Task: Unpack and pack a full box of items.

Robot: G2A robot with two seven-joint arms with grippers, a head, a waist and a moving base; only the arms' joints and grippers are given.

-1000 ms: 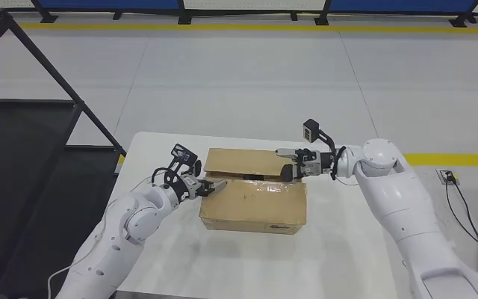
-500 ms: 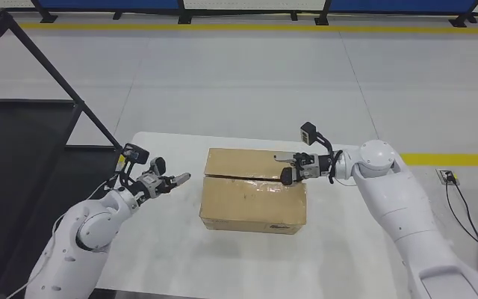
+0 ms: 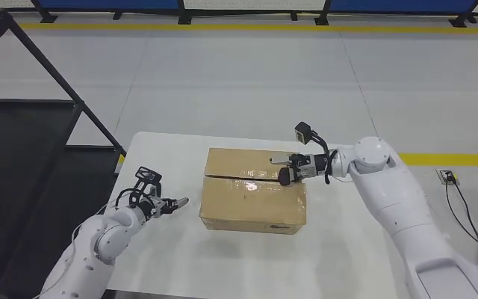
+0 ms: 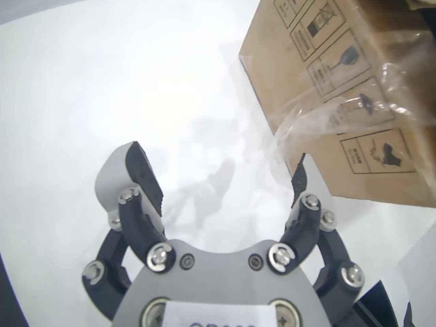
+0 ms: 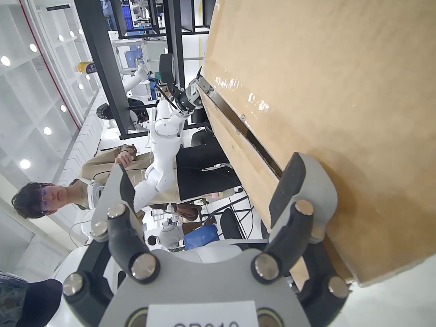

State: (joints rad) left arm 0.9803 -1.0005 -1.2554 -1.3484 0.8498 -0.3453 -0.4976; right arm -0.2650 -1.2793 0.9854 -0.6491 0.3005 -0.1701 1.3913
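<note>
flat white counter [image 3: 175, 250], matte top. black metal frame [image 3: 46, 65] with a dark panel just beside its left edge. yellow floor stripe [image 3: 224, 27] well beyond, along blue barrier panels [image 3: 104, 4].

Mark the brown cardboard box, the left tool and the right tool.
brown cardboard box [image 3: 254, 199]: top view, middle of its top.
left tool [image 4: 218, 158]: left wrist view, midway between its fingertips.
right tool [image 5: 207, 168]: right wrist view, midway between its fingertips.

One cardboard box [image 3: 254, 198] sits on one white table [image 3: 175, 250]. There are two grippers: a left gripper [image 3: 176, 204] and a right gripper [image 3: 281, 167].
</note>
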